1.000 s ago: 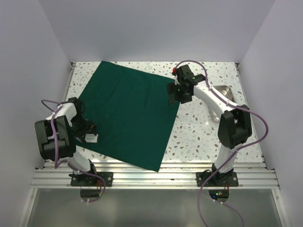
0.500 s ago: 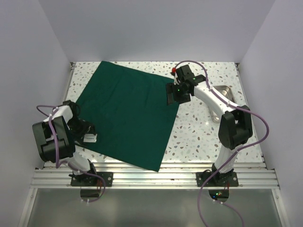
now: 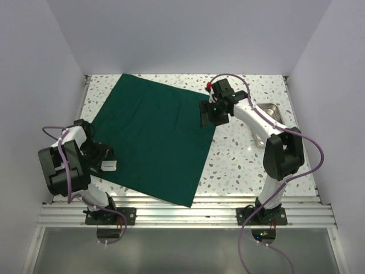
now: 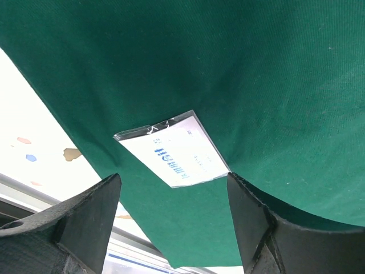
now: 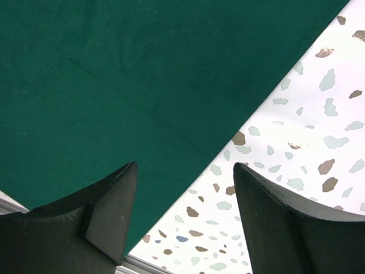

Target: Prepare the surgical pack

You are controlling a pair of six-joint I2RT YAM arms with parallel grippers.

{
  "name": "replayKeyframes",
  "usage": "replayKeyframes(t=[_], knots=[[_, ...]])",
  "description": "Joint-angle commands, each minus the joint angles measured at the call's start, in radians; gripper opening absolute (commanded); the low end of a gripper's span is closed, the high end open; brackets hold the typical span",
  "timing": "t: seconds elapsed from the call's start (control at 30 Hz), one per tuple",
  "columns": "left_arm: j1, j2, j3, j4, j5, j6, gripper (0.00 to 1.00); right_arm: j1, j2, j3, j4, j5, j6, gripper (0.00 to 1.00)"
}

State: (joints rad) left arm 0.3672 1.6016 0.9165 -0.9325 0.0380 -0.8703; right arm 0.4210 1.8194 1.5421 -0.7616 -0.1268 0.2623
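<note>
A large dark green cloth lies flat on the speckled table. It also shows in the left wrist view and the right wrist view. A small white packet with blue print lies on the cloth's left edge, also in the left wrist view. My left gripper is open just above the packet, apart from it. My right gripper is open above the cloth's right corner edge. A steel tray sits at the right, partly hidden by the right arm. No instruments show.
White walls enclose the table on three sides. The metal rail runs along the near edge, with the cloth's front corner close to it. Bare speckled table lies right of the cloth.
The left arm has drawn slightly back to the left. The right gripper has shifted a little left over the cloth's edge. The cloth and packet have not moved.
</note>
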Motion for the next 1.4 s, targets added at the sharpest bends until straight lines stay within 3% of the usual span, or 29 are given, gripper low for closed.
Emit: replayKeyframes(t=[0.0, 0.77, 1.2, 1.37], knots=[[0.010, 0.000, 0.028, 0.004, 0.022, -0.027, 0.79, 0.005, -0.034, 0.001, 0.027, -0.030, 0.002, 0.72], [0.047, 0.092, 0.067, 0.009, 0.020, -0.096, 0.80, 0.006, -0.014, 0.007, 0.036, -0.051, -0.001, 0.72], [0.047, 0.092, 0.048, 0.012, 0.013, -0.084, 0.67, 0.007, -0.006, 0.020, 0.036, -0.057, 0.000, 0.72], [0.045, 0.055, 0.030, -0.011, -0.015, -0.081, 0.76, 0.006, -0.009, 0.013, 0.038, -0.060, -0.001, 0.72]])
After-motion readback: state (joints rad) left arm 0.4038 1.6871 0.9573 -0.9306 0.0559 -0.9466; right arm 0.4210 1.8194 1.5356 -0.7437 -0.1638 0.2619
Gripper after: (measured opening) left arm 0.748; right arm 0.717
